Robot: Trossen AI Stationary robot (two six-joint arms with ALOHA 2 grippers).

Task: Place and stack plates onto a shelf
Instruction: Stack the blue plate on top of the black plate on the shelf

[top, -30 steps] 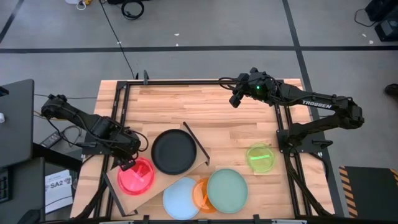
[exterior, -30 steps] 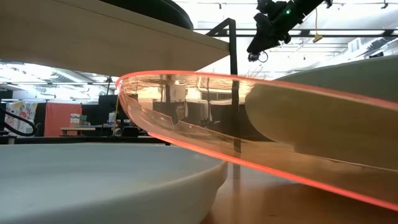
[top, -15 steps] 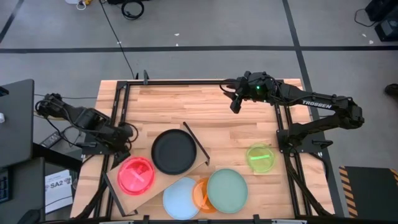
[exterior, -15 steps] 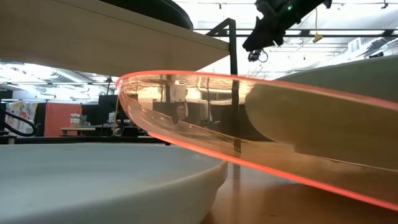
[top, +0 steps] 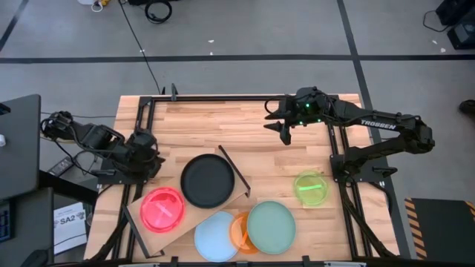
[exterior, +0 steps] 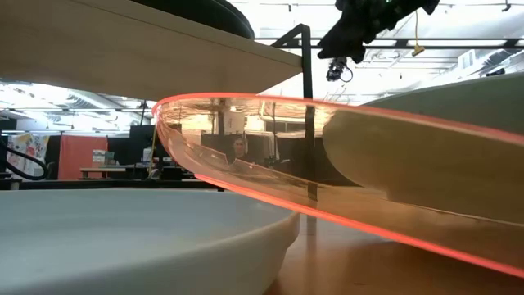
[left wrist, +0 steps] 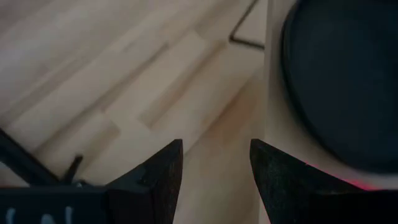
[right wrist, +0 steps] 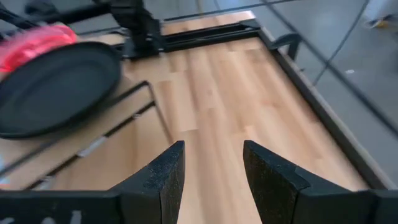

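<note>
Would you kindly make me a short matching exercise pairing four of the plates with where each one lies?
Plates:
1. black plate
2. pink plate
3. neon-green plate
4. orange plate

Places:
A. alone on the tabletop, by the right arm's base
B. on the shelf, by its black bar frame
C. tucked between the light-blue and mint-green plates
D. on the shelf's frameless end

Pairs: 1-B, 2-D, 3-A, 4-C

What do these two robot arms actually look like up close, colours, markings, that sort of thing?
Both are dark, jointed arms. The right arm carries white TROSSEN lettering and a small green light near its wrist. Each ends in a gripper with two flat, matte black fingers: the left gripper and the right gripper. Black cables trail near the left arm.
</note>
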